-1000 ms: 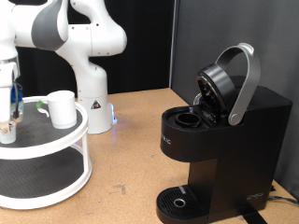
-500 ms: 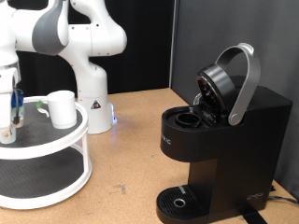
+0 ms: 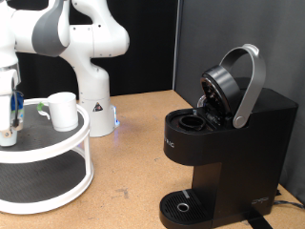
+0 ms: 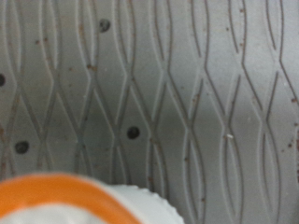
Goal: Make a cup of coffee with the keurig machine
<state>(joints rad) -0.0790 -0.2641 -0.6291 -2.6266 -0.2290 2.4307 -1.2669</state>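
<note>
1. The keurig machine (image 3: 224, 143) stands on the wooden counter (image 3: 133, 143) at the exterior view's right, and everything else is placed from it.
2. Its grey-silver lid handle (image 3: 250, 86) is raised, so the lid is tipped up and the round pod chamber (image 3: 193, 121) below it lies open.
3. The round drip plate (image 3: 182, 205) sits at the foot of the machine, with nothing standing on it.
4. The cup (image 3: 63, 111) is well apart from the machine, toward the exterior view's left, standing upright on the top tier of a white two-tier round stand (image 3: 57, 167).
5. The white arm base (image 3: 93, 91) rises from the counter between the stand and the machine, behind the cup.
6. The tool (image 3: 10, 119) is at the far left edge of the exterior view, farther from the machine than the cup, lowered over the stand's top tier just beside the cup.
7. I cannot tell whether the tool's fingers are apart or together; the frame edge cuts them off.
8. The wrist view shows the grey wavy-patterned mat (image 4: 187, 103) of the tier close up, with an orange-rimmed white round object (image 4: 79, 201) partly in frame; what it is cannot be told.
</note>
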